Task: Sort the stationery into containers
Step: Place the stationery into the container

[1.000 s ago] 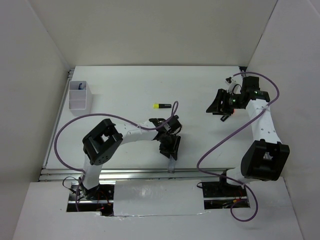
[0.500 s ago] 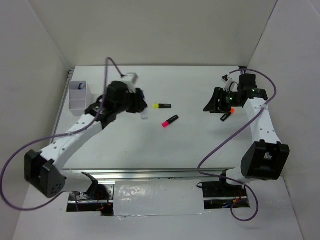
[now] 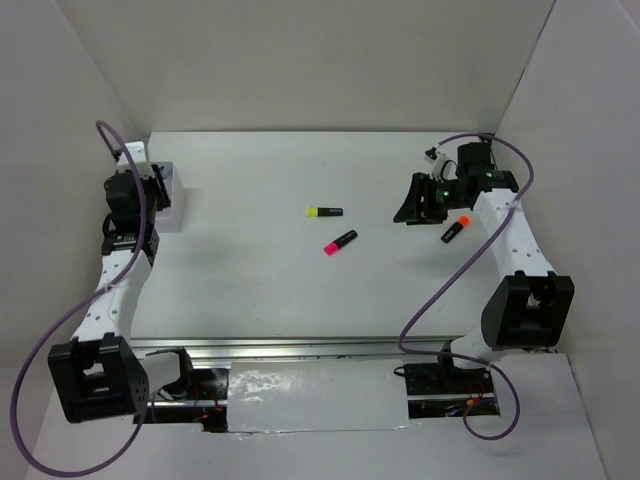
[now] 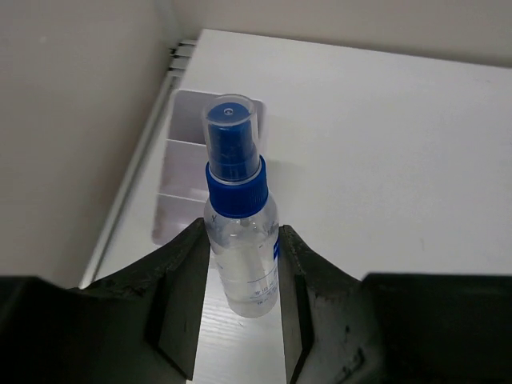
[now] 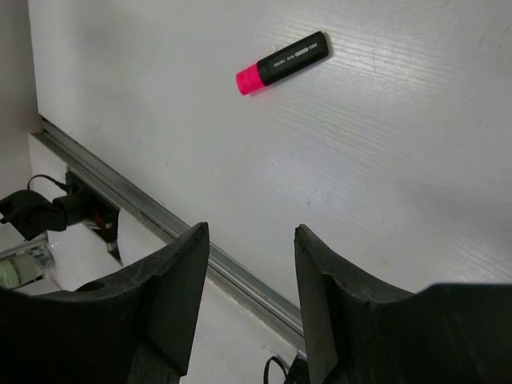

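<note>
My left gripper (image 4: 244,230) is shut on the small clear bottle (image 4: 240,256) with a blue cap, held upright just in front of the white compartment box (image 4: 186,152). In the top view this gripper (image 3: 150,192) is at the far left, over the box (image 3: 177,183). My right gripper (image 5: 252,232) is open and empty above the table; in the top view it (image 3: 403,213) is at the back right. A pink-capped highlighter (image 5: 282,62) (image 3: 340,241) lies mid-table. A yellow-capped one (image 3: 323,212) lies behind it. An orange-capped one (image 3: 455,229) lies just right of the right gripper.
The left wall (image 4: 72,120) stands close beside the box. A metal rail (image 3: 300,347) runs along the table's near edge. The right arm's purple cable (image 3: 440,290) loops over the table's right side.
My left arm has swung from the table's middle to the far left, carrying the bottle to the box. My right gripper has shifted a little left, away from the orange highlighter.
</note>
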